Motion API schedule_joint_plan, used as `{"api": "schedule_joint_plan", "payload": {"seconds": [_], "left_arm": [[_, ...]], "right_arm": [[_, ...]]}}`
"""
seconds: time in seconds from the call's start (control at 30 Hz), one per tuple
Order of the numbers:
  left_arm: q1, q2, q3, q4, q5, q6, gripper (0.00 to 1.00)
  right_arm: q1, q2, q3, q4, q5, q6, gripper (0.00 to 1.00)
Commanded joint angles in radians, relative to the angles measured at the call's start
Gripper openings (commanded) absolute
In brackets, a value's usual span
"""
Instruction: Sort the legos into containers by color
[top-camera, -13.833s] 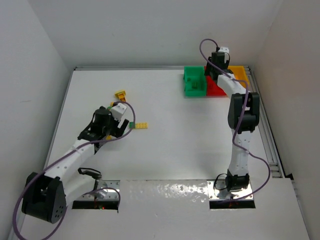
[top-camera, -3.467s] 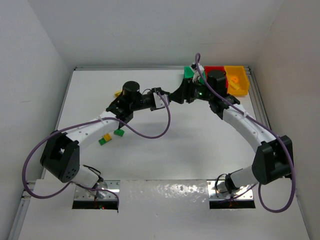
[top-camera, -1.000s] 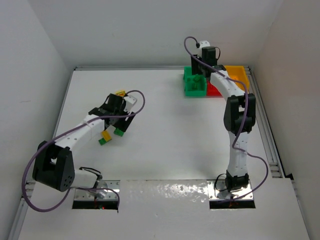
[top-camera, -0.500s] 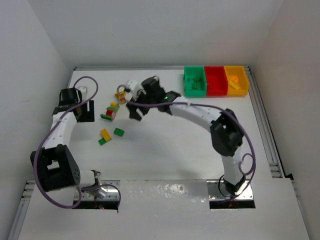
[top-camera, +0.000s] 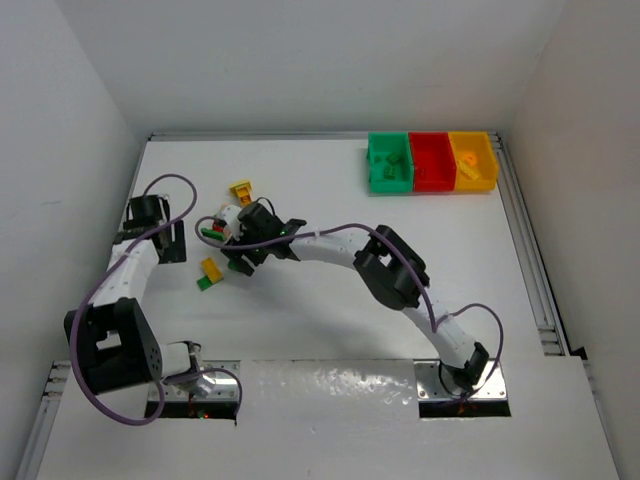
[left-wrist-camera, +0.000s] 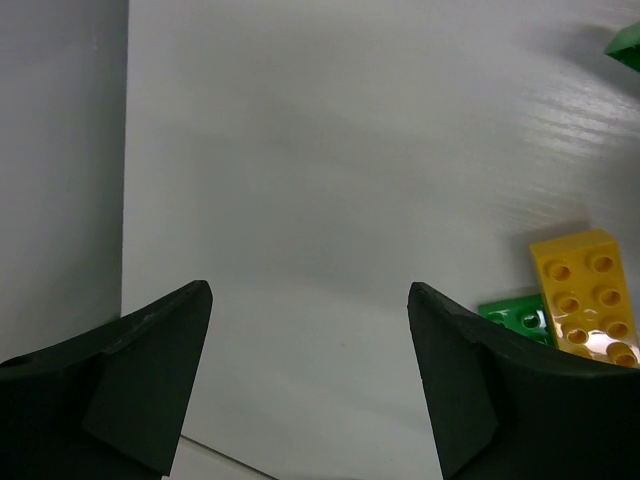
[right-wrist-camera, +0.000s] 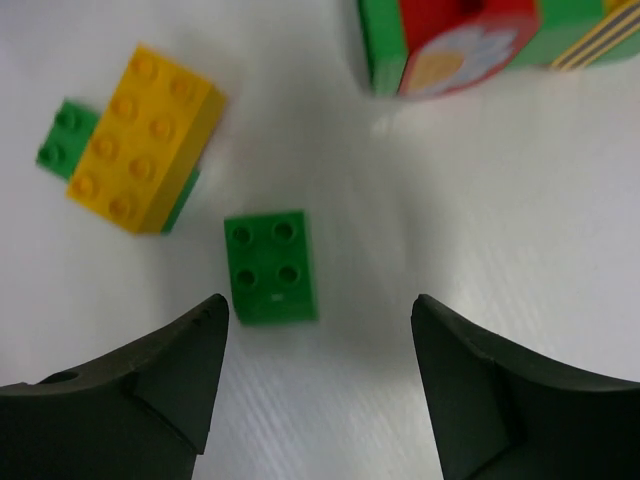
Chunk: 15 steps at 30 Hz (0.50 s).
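Loose legos lie at the table's left: a yellow one (top-camera: 241, 190), a green and red cluster (top-camera: 212, 229), and a yellow brick (top-camera: 211, 268) resting on a green one (top-camera: 203, 283). My right gripper (top-camera: 243, 262) is open and empty, hovering over a green two-by-two brick (right-wrist-camera: 272, 265), which lies just ahead of the open jaws (right-wrist-camera: 318, 305). The yellow brick (right-wrist-camera: 143, 137) and the cluster (right-wrist-camera: 455, 40) show beyond it. My left gripper (top-camera: 168, 243) is open and empty (left-wrist-camera: 308, 290) over bare table, with the yellow brick (left-wrist-camera: 585, 295) to its right. The green bin (top-camera: 390, 163), red bin (top-camera: 432, 160) and yellow-orange bin (top-camera: 472, 160) stand at the far right.
The left wall (left-wrist-camera: 60, 150) is close beside my left gripper. My right arm (top-camera: 330, 240) stretches across the middle of the table. The green bin holds green bricks and the yellow-orange bin holds a yellow one.
My right gripper has moved down and left from the bins to over the green two-by-two brick. My left gripper has shifted left. Some of the loose bricks have moved.
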Motion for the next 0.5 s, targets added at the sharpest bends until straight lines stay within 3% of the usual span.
{"api": "schedule_joint_plan", "payload": {"seconds": [0.0, 0.3, 0.43, 0.47], "left_arm": [[-0.027, -0.011, 0.002, 0.048, -0.077, -0.003, 0.78], [-0.036, -0.02, -0.01, 0.059, -0.109, 0.006, 0.8], [-0.036, -0.025, -0.019, 0.045, -0.104, -0.009, 0.8], [-0.036, -0.026, -0.021, 0.041, -0.103, -0.011, 0.8]], "right_arm": [[0.015, 0.015, 0.07, 0.133, 0.046, 0.046, 0.72], [0.061, 0.043, -0.041, 0.208, 0.0, 0.058, 0.65], [0.061, 0.058, -0.047, 0.216, 0.023, 0.096, 0.47], [0.061, 0.055, -0.049, 0.21, 0.044, 0.098, 0.33]]}}
